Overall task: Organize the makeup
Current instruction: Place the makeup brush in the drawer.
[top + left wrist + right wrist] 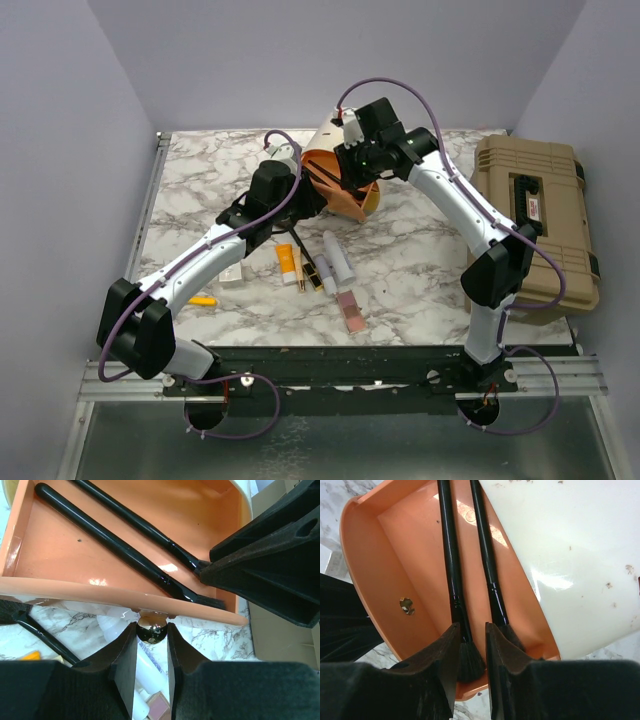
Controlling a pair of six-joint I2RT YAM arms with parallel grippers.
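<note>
Makeup lies loose on the marble worktop, all of it on the near side of the cream case, towards the arm bases. An orange tube is close to the case. Just beside it on the toolbox side are a gold-black lipstick and two white tubes. A flat pink palette sits further from the case than the tubes. A small white compact lies near the case's left, partly under the left arm, and a small orange-yellow item lies beyond that, furthest from the case.

The case lies on its side with its orange drawer pulled out. Two black brushes lie side by side along the drawer floor.

The left end effector is clamped on the small dark round knob at the front of the drawer, one finger on each side of it. The right end effector reaches into the drawer from the case's far side. Its fingers stand close together with the bristle end of one brush between them, but whether they pinch it cannot be told. A tan toolbox stands well apart from the case, to its right.
</note>
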